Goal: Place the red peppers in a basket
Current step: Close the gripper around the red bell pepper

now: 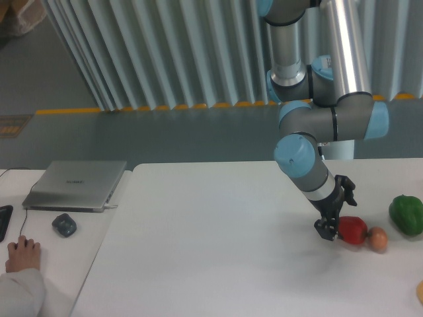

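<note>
Red pepper (352, 230) sitting on the white surface (218, 251) over on the right, touching a little orange-brown egg thing (377, 239), green pepper (406, 214) further right, my jaws (328, 229) right against its left side, can't tell how open.
</note>
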Available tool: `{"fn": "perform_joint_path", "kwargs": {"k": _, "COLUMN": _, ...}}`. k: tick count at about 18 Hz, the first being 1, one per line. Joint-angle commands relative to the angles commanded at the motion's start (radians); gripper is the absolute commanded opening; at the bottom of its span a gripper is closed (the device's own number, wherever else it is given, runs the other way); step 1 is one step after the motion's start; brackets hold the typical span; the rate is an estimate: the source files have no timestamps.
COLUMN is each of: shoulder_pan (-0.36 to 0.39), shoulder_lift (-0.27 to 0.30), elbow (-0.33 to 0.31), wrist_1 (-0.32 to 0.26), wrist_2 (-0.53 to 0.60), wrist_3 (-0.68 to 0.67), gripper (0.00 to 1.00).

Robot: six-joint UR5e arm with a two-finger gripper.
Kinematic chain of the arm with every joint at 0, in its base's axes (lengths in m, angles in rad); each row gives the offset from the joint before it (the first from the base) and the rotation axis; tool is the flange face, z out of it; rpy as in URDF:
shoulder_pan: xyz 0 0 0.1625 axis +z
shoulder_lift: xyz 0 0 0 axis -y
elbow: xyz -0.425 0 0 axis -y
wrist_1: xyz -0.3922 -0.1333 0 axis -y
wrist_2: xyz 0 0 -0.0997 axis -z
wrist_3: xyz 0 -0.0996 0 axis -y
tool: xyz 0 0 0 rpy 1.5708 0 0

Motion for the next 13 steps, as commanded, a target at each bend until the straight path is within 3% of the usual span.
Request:
{"fn": "perform_joint_path", "kwargs": {"k": 3, "shoulder_pan": 0.000, "shoulder_lift": -0.020, "elbow": -0.002, "wrist_1": 0.029, "wrist_2": 0.005, "wrist_3": -0.009, "gripper": 1.00}}
{"fn": "perform_joint_path", "kwargs": {"k": 8, "shoulder_pan": 0.000, "shoulder_lift": -0.023, "elbow": -0.005, "wrist_1": 0.029, "wrist_2": 0.008, "wrist_3": -0.012, "gripper": 1.00}}
{"fn": "perform_joint_path", "kwargs": {"k": 9, "shoulder_pan": 0.000, "shoulder_lift": -0.023, "elbow": -0.008, "wrist_1": 0.029, "wrist_2": 0.009, "wrist_3": -0.012, "gripper": 0.96}}
{"fn": "perform_joint_path", "kwargs": {"k": 10, "shoulder_pan": 0.000, "shoulder_lift": -0.022, "elbow": -0.008, "wrist_1": 0.029, "wrist_2": 0.017, "wrist_3": -0.011, "gripper": 0.80}}
{"fn": "perform_joint_path", "kwargs": {"k": 13, "shoulder_pan": 0.000, "shoulder_lift": -0.020, "elbow": -0.008, "wrist_1": 0.029, "wrist_2": 0.029, "wrist_3": -0.012, "gripper": 0.49}}
